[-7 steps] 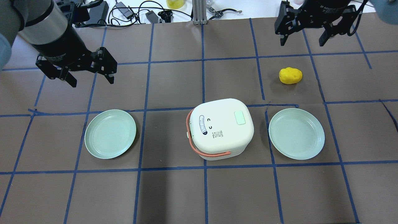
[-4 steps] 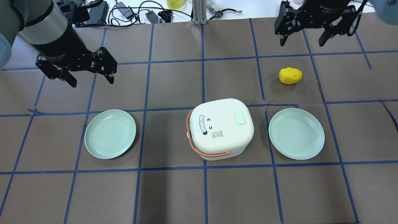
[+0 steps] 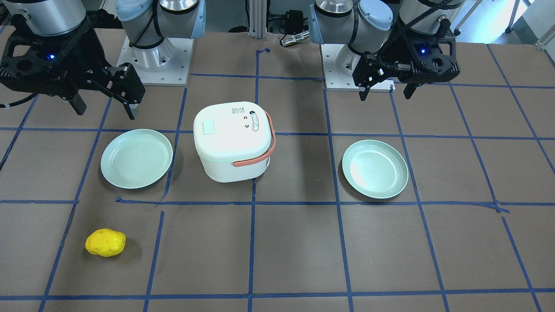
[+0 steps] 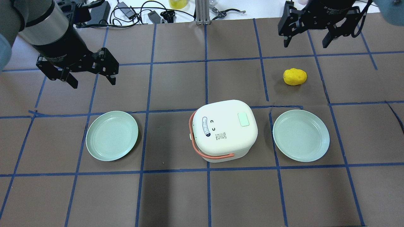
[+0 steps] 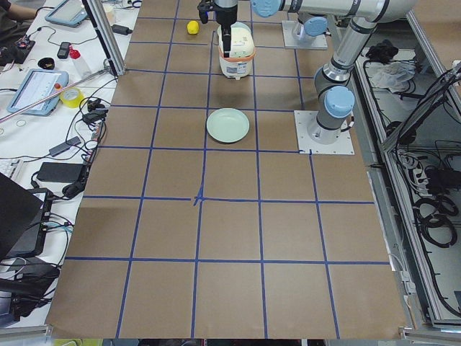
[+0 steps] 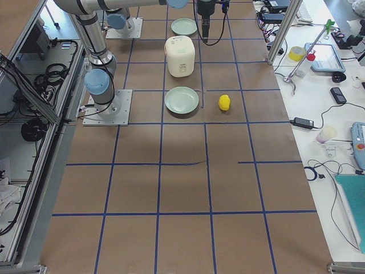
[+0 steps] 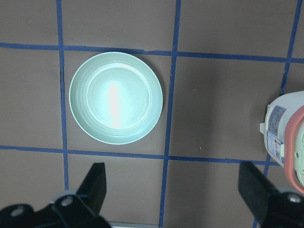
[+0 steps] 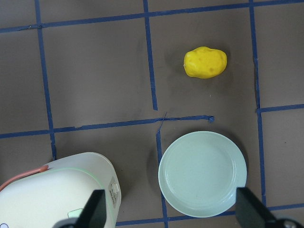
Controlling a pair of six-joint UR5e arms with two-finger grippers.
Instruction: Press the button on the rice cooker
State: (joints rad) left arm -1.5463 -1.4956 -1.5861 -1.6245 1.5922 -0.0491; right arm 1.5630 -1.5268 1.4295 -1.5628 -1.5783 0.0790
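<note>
A white rice cooker (image 4: 224, 130) with a salmon handle stands at the table's middle, lid shut; it also shows in the front view (image 3: 232, 141). Its pale green square button (image 4: 244, 119) lies on the lid's right side, but on its left in the front view (image 3: 208, 127). My left gripper (image 4: 93, 81) is open and empty, raised at the far left, well away from the cooker. My right gripper (image 4: 305, 44) is open and empty, raised at the far right, above and behind the yellow potato. In the right wrist view the cooker (image 8: 59, 192) is at lower left.
Two pale green plates flank the cooker, one on the left (image 4: 112, 135) and one on the right (image 4: 301, 135). A yellow potato (image 4: 294, 76) lies behind the right plate. Cables and tools lie along the table's far edge (image 4: 135, 12).
My right gripper has hardly moved. The left arm, cooker, plates and potato have not moved.
</note>
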